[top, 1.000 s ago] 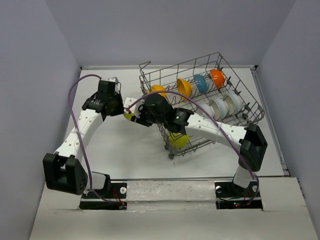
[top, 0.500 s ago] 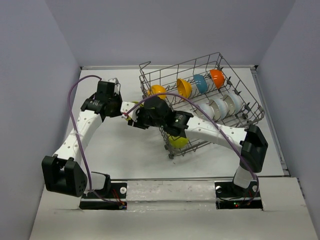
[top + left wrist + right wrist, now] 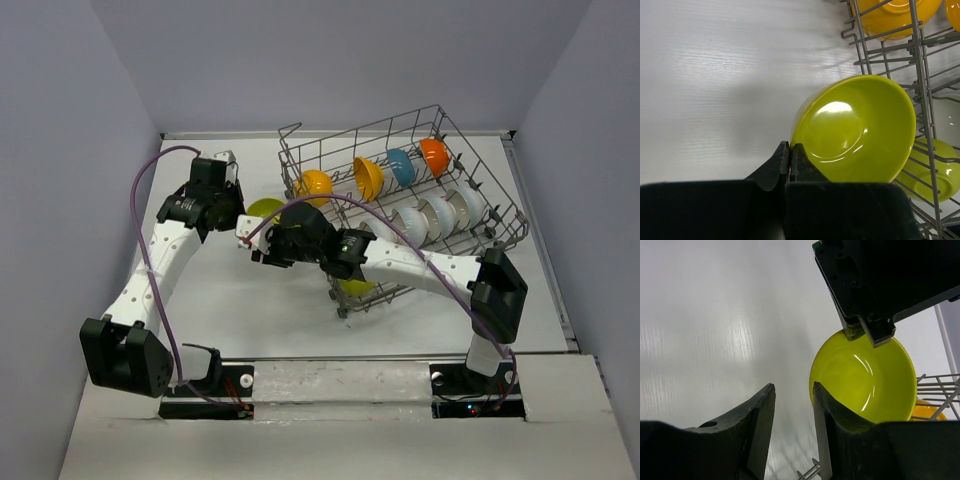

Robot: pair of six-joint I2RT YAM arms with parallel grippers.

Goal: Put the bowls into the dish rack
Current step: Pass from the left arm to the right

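Held nearly still since a second ago, the lime green bowl [image 3: 855, 130] hangs just beside the dish rack [image 3: 390, 135], its rim clenched in the left gripper [image 3: 789, 150]. The right gripper [image 3: 794, 390] is partly open and closing nearby. The bowl looks glossy, rigid and light, so probably slippery, and the rim suits pinching. Rack wires crowd the bowl's right side, while open table [image 3: 230, 290] lies to its left.

This looks like a robotics lab test cell rather than a real kitchen, though only the enclosure itself shows. Plain pale grey panels [image 3: 330, 60] wall in a white worktop [image 3: 230, 300] on three sides. The left arm [image 3: 165, 255] and right arm [image 3: 430, 265] are bolted to a base plate [image 3: 340, 385] at its near edge, and a purple cable [image 3: 138, 185] loops loose. A wire dish rack [image 3: 483, 170] sits askew on the worktop.
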